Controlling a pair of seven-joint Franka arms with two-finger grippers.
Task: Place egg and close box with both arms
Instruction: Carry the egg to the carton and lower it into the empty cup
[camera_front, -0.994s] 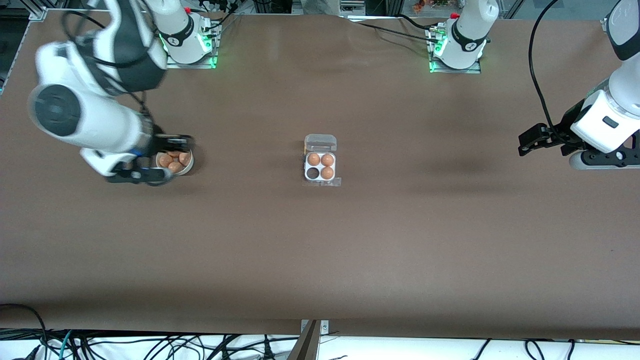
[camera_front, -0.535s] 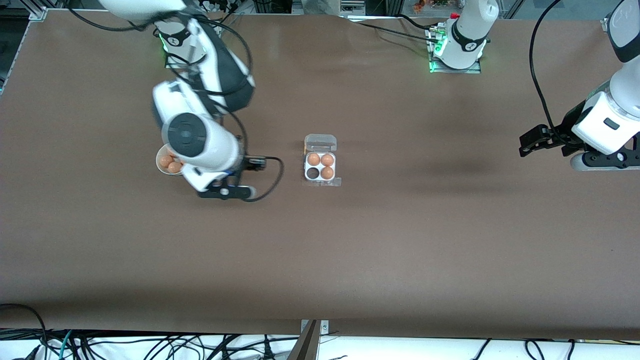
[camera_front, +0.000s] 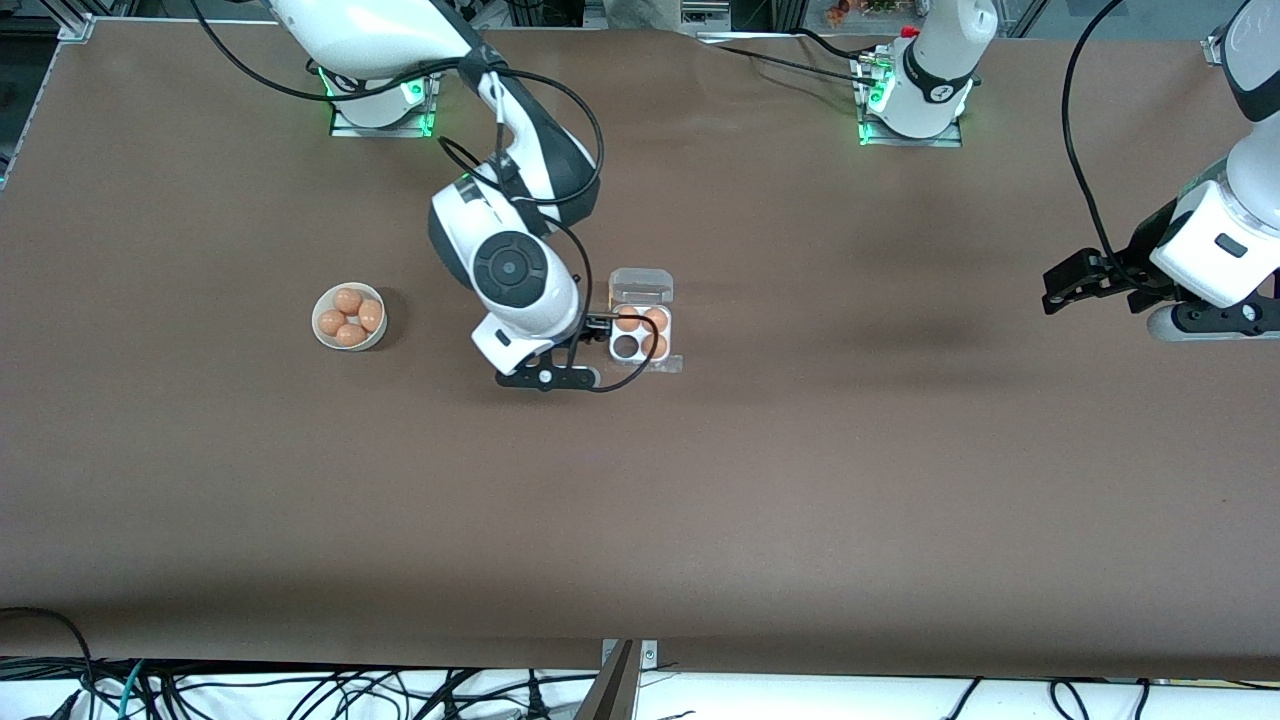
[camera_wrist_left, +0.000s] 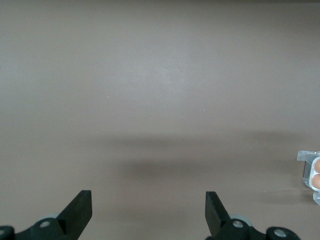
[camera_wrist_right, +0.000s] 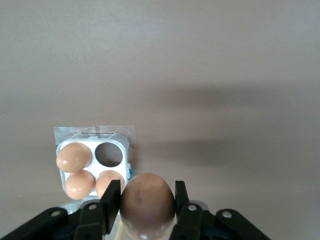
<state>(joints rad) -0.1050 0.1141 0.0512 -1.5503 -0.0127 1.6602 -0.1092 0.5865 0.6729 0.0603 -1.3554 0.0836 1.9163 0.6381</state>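
Now from the front I see my right gripper (camera_front: 598, 322) over the box (camera_front: 641, 335), lid open; the left gripper (camera_front: 1062, 285) waits released. On the right wrist view, the fingers (camera_wrist_right: 111, 199) clamp the egg (camera_wrist_right: 147, 202), long axis upright.

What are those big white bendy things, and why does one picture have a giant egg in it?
Those are two robot arms, bolted to a brown table. One camera looks down from high up; two more ride on the arms' wrists, so nearby things look huge. The right gripper is pinching an egg and carrying it over to a clear box. The box's lid is open; three cells hold eggs and one is empty. A white bowl with four more eggs sits toward the right arm's end of the table. The left gripper is open and waits over bare table at the left arm's end.
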